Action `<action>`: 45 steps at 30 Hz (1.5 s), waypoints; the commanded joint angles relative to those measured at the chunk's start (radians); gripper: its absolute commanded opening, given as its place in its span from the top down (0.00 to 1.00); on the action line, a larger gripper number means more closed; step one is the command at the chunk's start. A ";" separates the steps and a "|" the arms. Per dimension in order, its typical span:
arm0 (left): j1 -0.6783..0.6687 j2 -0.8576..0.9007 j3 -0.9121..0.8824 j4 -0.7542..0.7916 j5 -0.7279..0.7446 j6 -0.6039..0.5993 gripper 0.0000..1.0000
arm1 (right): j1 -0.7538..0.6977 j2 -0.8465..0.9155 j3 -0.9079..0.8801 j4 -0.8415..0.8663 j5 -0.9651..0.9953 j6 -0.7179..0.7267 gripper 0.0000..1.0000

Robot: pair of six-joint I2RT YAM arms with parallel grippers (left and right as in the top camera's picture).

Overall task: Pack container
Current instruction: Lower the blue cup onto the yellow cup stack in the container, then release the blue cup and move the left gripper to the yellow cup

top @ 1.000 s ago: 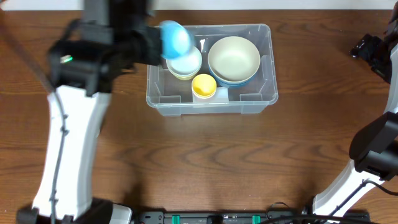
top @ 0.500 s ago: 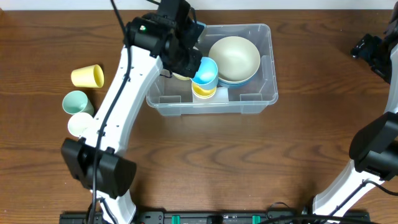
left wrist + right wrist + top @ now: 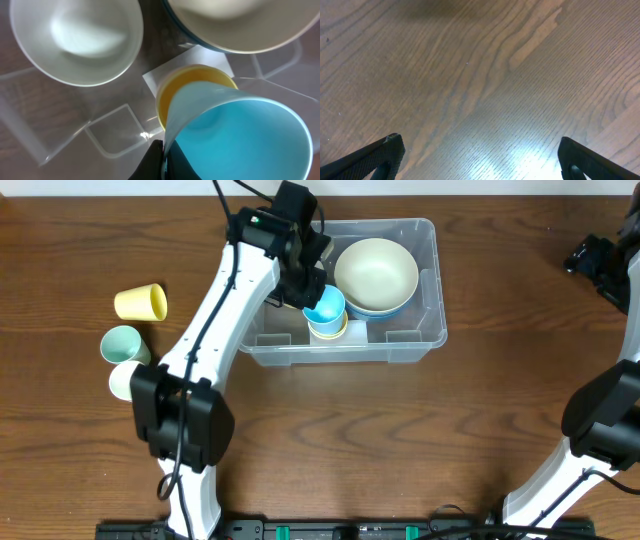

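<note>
Inside the large clear plastic rectangular container (image 3: 436,290), at 6 o'clock, left fingers (image 3: 152,160) hold a light-blue plastic cup (image 3: 326,306) over a yellow cup (image 3: 192,82); right fingers (image 3: 377,155) spread wide.

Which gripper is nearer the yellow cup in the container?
Left. The left gripper holds a blue cup directly over the yellow cup; the right gripper sits far right, outside the container.
</note>
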State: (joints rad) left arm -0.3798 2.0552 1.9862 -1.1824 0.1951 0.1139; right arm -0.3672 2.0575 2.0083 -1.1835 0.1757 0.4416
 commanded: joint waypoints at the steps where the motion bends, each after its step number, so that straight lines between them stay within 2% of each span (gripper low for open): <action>1: 0.002 0.027 -0.004 0.002 -0.025 0.025 0.93 | 0.007 -0.015 0.003 0.001 0.007 0.018 0.01; 4: 0.002 0.042 -0.004 0.009 -0.029 0.025 0.83 | 0.007 -0.015 0.003 0.001 0.007 0.018 0.01; 6: 0.002 0.042 -0.004 0.022 -0.032 0.025 0.67 | 0.007 -0.015 0.003 0.002 0.007 0.018 0.01; 9: 0.002 0.035 -0.001 0.036 -0.032 0.024 0.62 | 0.007 -0.015 0.003 0.001 0.007 0.018 0.01; 17: 0.005 -0.127 0.048 0.023 -0.049 0.024 0.60 | 0.007 -0.015 0.003 0.001 0.007 0.018 0.01; 20: 0.017 -0.221 0.077 0.054 -0.111 0.024 0.49 | 0.007 -0.015 0.003 0.001 0.007 0.018 0.01; 26: 0.090 -0.346 0.161 0.132 -0.306 0.024 0.48 | 0.007 -0.015 0.003 0.001 0.007 0.018 0.01; 32: 0.229 -0.340 0.225 0.159 -0.439 0.024 0.47 | 0.007 -0.015 0.003 0.001 0.007 0.018 0.01; 35: 0.306 -0.302 0.224 0.138 -0.459 0.013 0.48 | 0.007 -0.015 0.003 0.001 0.007 0.018 0.01; 38: 0.353 -0.234 0.223 0.109 -0.546 -0.018 0.49 | 0.007 -0.015 0.003 0.002 0.007 0.018 0.01; 45: 0.361 -0.026 0.204 0.048 -0.710 -0.025 0.49 | 0.007 -0.015 0.003 0.001 0.007 0.018 0.01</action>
State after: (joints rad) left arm -0.0101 1.9614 2.2013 -1.1145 -0.4011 0.1055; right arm -0.3672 2.0575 2.0083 -1.1839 0.1757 0.4416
